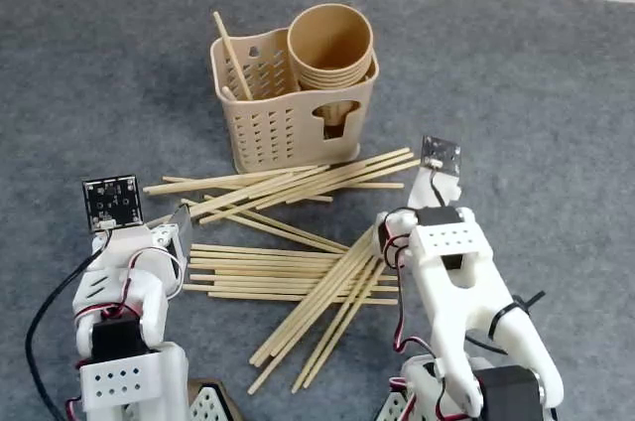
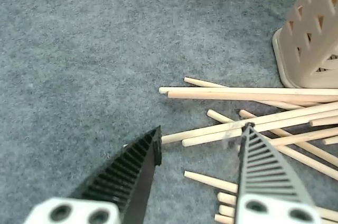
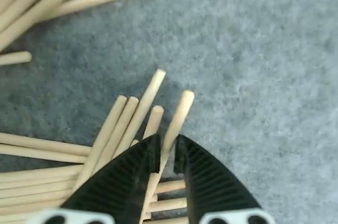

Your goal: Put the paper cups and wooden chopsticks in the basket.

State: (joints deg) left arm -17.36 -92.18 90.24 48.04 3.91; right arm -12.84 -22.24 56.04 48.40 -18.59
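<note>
Now the right pincer (image 3: pixel 165 154) is clenched on one wooden chopstick (image 3: pixel 177 113) at the pile's right edge. The left pincer (image 2: pixel 203 131) hangs released over the left stick ends. Farther off, past the loose chopsticks (image 1: pixel 298 262), the basket (image 1: pixel 273 128) holds stacked paper cups (image 1: pixel 330 44).

The left arm (image 1: pixel 117 282) and right arm (image 1: pixel 461 277) are white plastic with black servos (image 1: pixel 117 337) and red and black cables (image 1: pixel 40 327). The left tool (image 2: pixel 202 127) and right tool (image 3: pixel 166 138) have ribbed, pointed fingers (image 3: pixel 127 176).

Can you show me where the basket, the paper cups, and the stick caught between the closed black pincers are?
basket (image 1: pixel 283 133): high view, perforated front wall.
paper cups (image 1: pixel 330 39): high view, inside of the top cup.
chopstick (image 3: pixel 178 115): right wrist view, shaft near its free tip.
</note>
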